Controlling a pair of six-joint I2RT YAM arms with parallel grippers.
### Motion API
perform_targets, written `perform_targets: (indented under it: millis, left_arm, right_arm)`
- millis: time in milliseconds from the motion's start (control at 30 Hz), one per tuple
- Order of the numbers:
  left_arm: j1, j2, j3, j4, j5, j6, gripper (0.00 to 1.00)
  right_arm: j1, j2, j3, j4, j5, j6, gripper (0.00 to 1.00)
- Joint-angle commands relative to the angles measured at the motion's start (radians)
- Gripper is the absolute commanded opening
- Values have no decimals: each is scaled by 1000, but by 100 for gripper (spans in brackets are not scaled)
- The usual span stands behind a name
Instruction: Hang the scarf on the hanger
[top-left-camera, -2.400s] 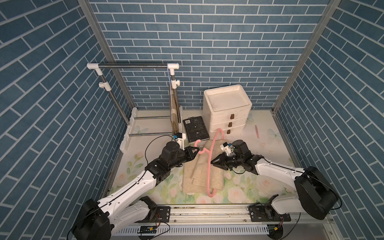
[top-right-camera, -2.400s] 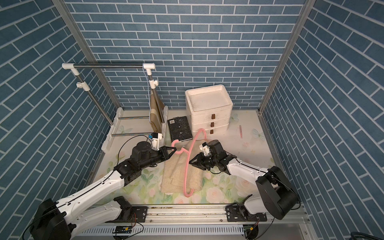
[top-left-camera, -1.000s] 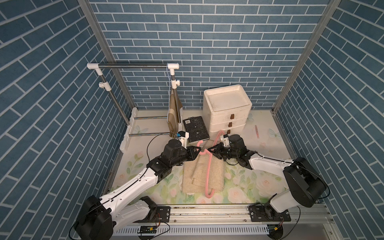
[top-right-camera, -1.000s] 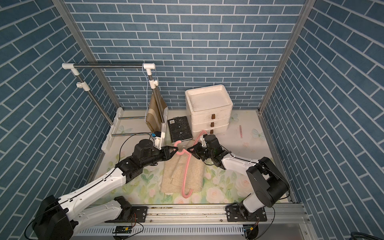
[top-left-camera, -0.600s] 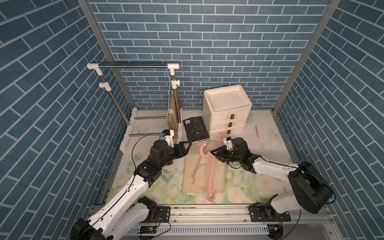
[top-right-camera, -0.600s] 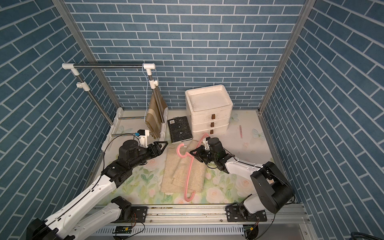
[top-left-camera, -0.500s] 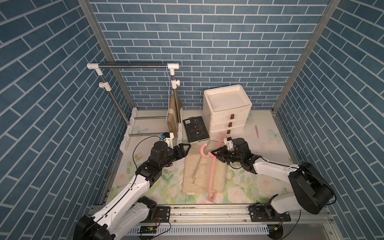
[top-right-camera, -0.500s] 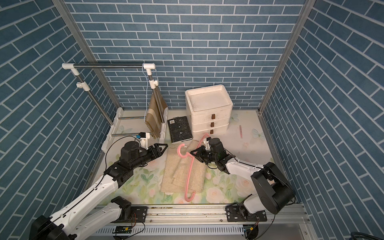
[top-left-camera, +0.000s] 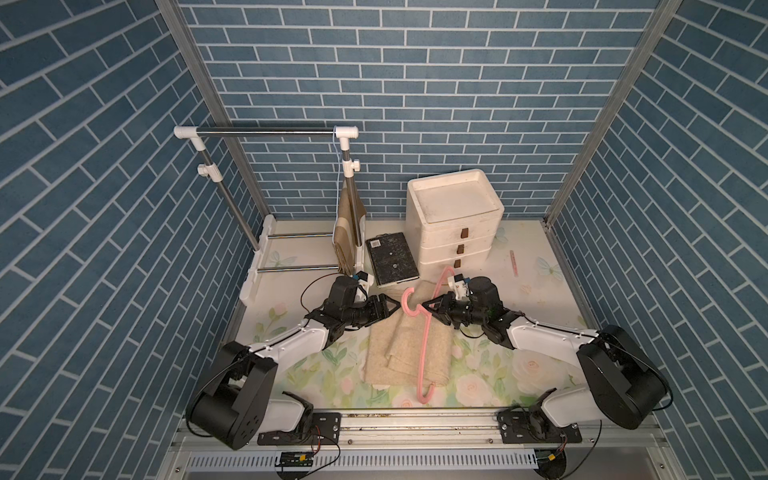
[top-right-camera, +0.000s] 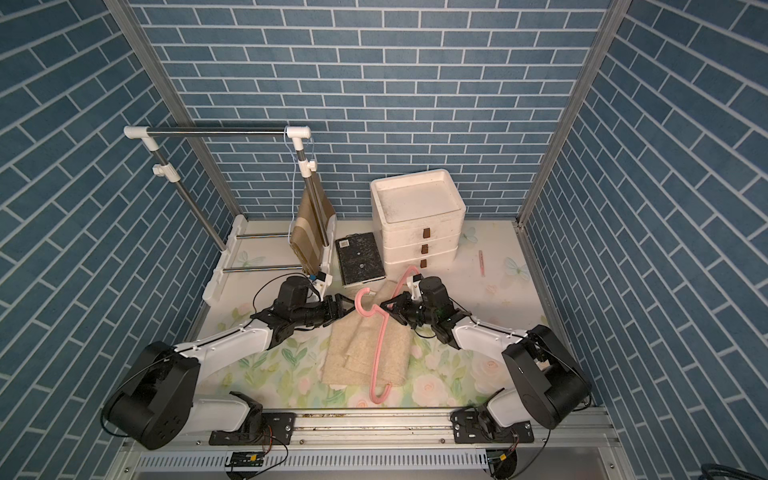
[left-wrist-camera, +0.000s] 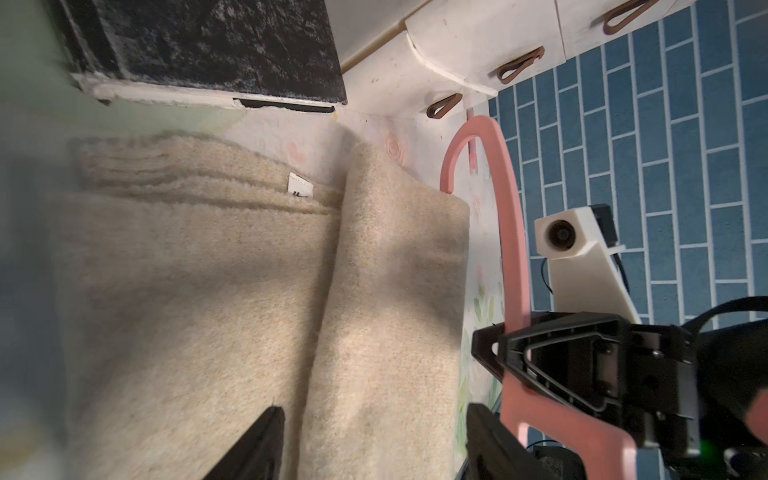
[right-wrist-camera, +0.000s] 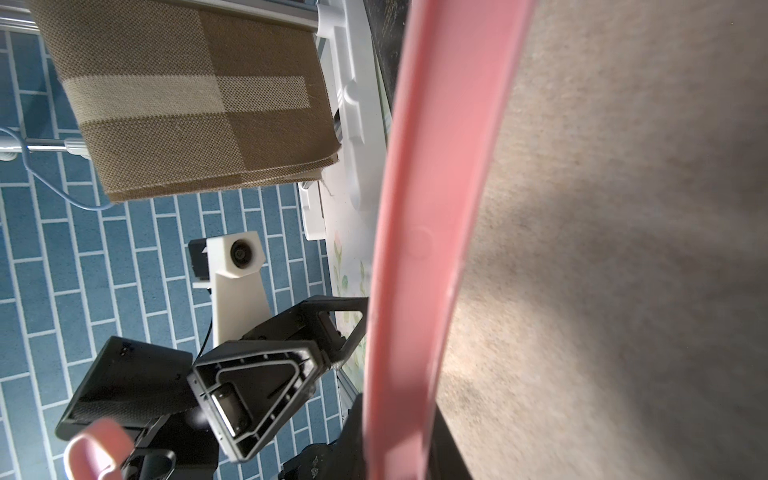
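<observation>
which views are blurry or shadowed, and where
Left wrist view: the scarf blurs toward the frame edge, a shadow band across it. Right wrist view: the pink hanger is close and out of focus. Both top views: sharp, evenly lit.

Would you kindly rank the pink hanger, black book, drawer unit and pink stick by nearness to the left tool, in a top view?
1. Pink hanger: hook beside left tool.
2. Black book: just behind.
3. Drawer unit: back centre.
4. Pink stick: far right.
</observation>
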Motion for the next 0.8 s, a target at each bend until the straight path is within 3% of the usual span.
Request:
perform_targets:
  millis: [0,267,400,567,633,767]
  left_arm:
    - [-11,86,60,64,64,52,73]
    - [-69,275,145,72,66,95,71]
    - [-87,322,162,51,39,117,71]
    - [-131,360,157,104,99,96,69]
    - [-145,367,135,176,138,55,64]
    - [-148,352,97,237,156,0,39]
  right_arm:
    - [-4,-17,-6,44,-13,-28,1]
    - [-4,-14,-2,46,-16,-26,1]
    - [-4,-17,-3,45,-14,-26,1]
    - [-5,-13,-3,50,-16,-26,1]
    - [-4,-10,-3,54,-20,-26,1]
    - [-4,-6,-3,61,-27,-25,1]
